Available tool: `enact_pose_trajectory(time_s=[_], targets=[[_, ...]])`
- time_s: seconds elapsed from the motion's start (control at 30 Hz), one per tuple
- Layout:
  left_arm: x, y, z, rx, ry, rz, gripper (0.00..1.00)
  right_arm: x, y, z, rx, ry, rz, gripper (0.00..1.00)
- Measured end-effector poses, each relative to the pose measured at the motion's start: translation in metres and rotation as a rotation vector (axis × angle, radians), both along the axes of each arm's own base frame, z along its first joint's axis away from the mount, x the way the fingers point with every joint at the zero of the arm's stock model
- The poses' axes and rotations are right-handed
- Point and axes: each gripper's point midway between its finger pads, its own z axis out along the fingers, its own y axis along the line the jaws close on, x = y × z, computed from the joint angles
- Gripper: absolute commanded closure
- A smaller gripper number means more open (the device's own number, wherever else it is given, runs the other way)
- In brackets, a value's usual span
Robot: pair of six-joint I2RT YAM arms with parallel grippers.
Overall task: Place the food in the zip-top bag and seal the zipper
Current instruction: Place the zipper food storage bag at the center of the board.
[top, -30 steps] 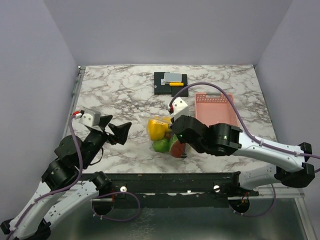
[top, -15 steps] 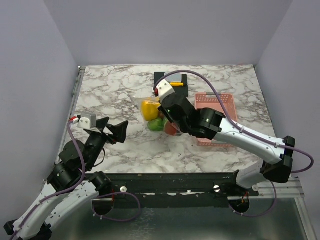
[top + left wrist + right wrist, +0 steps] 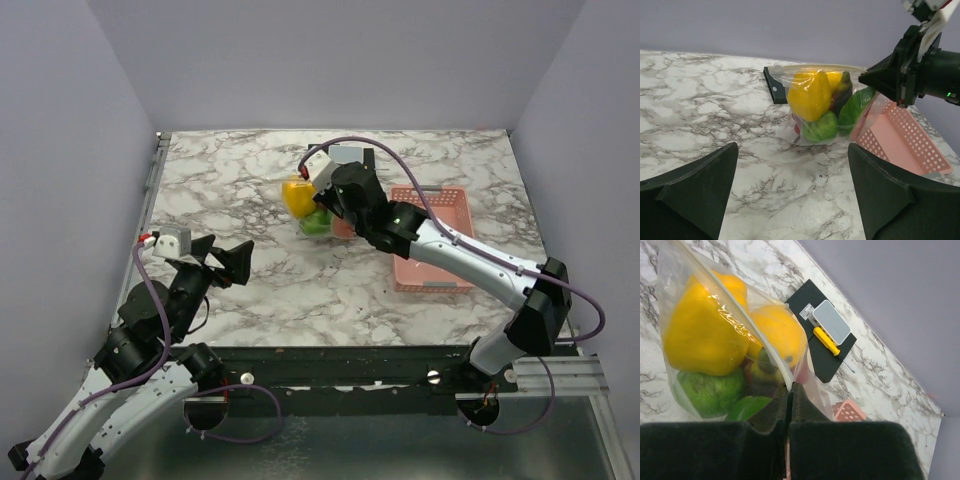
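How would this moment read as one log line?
right gripper: shut on zip-top bag | food: inside bag | left gripper: open, empty

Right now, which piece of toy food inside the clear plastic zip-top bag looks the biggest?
The blocky bright-yellow toy pepper; it is clearly larger than the round green piece below it and the orange-yellow fruit beside it.

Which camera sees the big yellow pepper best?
The right wrist view: the yellow pepper looks large at the upper left, close up inside the clear bag. The left wrist view shows the pepper whole but smaller. The top view shows it tiny and far off.
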Motion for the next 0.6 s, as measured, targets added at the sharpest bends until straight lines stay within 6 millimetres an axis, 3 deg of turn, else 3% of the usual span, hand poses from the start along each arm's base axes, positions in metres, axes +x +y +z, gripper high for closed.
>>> enact_pose_trajectory(time_s=[0.13, 0.33, 0.4, 0.6], targets=[[0.001, 0.000, -0.003, 0.012, 0.008, 0.003, 0.08, 0.003, 0.008, -0.038, -0.040, 0.035, 0.053, 0.99], [0.001, 0.000, -0.004, 0.016, 0.011, 0.006, 0.08, -0.023, 0.015, -0.107, -0.058, 0.163, 0.179, 0.99], [0.002, 0.000, -0.005, 0.020, 0.014, 0.006, 0.08, -0.034, 0.017, -0.117, -0.035, 0.193, 0.216, 0.97], [0.006, -0.005, -0.010, 0.045, 0.035, 0.004, 0.08, -0.060, 0.011, -0.128, 0.043, 0.267, 0.254, 0.75]])
